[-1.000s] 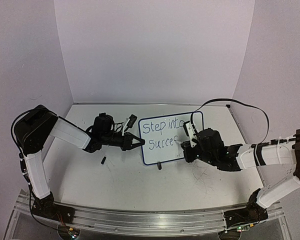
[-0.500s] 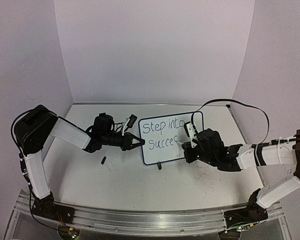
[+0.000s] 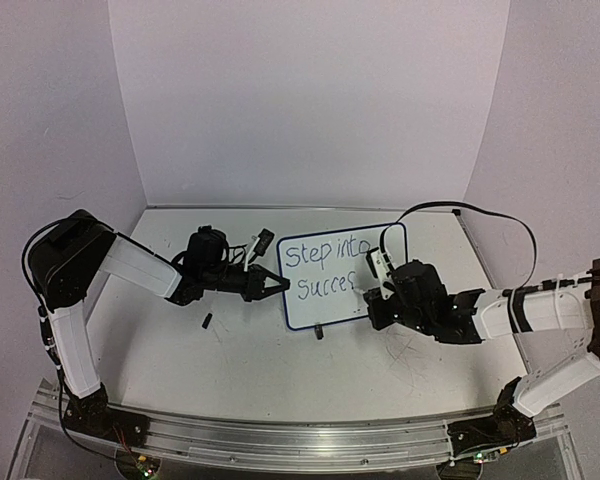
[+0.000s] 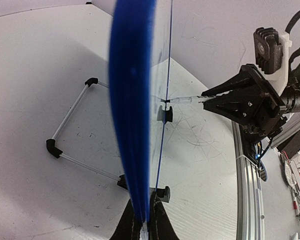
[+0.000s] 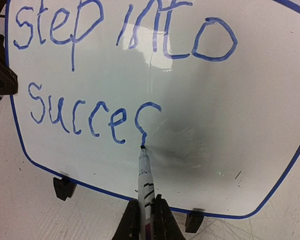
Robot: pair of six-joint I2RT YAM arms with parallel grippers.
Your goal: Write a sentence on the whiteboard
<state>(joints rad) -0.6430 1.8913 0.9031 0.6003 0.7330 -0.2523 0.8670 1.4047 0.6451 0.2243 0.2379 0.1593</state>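
Closest in the right wrist view, the right claw [image 5: 145, 220] was clamped on a slim clear-barrelled blue marker [image 5: 144, 172], whose tip touched the small white rectangular whiteboard with a thin blue rounded frame [image 5: 240, 125]. The tip sat partway down an unfinished "s". The blue handwritten sentence [image 5: 119, 127] read "Step into" on the upper line and "Succe" plus that half-made letter on the lower. The board stood tilted on small black feet [image 4: 164, 115] and a wire stand [image 4: 70, 112], near the middle of the white scuffed surface [image 3: 230, 350]. At the board's other side the left claw [image 4: 146, 222] was closed on the frame's edge, steadying it. By my reading the writing step was well along, with the last word still short. The next move seemingly called for curling the stroke back to close this "s". Another "s" and a full stop would follow to its right, with light pressure so the board would not slip.
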